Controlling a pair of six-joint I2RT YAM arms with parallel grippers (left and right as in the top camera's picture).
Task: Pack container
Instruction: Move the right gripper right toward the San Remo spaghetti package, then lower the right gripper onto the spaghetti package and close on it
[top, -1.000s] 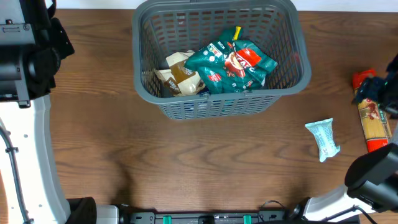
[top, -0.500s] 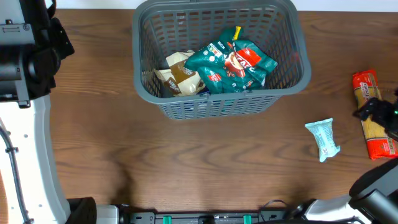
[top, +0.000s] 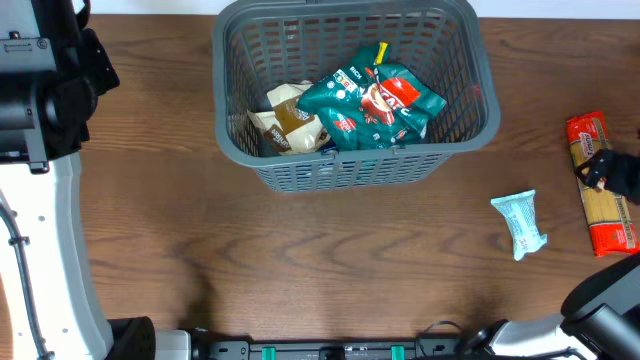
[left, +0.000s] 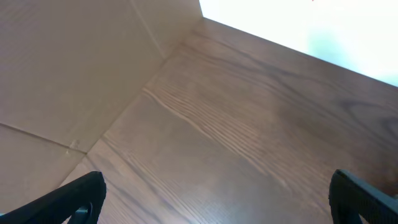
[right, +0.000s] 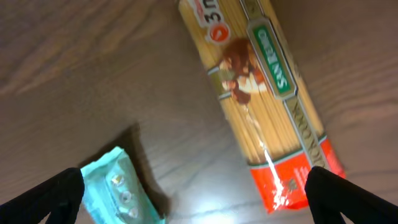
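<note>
The container, a dark grey lattice basket (top: 228, 100), stands at the back middle of the table. It holds teal snack bags (top: 375, 105) and a beige packet (top: 285, 120). A spaghetti packet (top: 604, 200) with red ends lies at the far right; it also shows in the right wrist view (right: 264, 87). A small light teal packet (top: 520, 224) lies to its left, also seen in the right wrist view (right: 118, 186). My right gripper (top: 608, 172) hovers over the spaghetti packet, open and empty (right: 196, 208). My left gripper (left: 217, 208) is open and empty above bare table.
The left arm (top: 40, 90) stands at the far left edge, away from the basket. The left wrist view shows a wood tabletop (left: 236, 143) meeting a pale wall. The right arm's base (top: 600, 300) sits at the bottom right corner.
My right gripper has moved from the top end of the spaghetti packet down and toward the right edge, uncovering more of the packet. The packets and basket have not moved.
</note>
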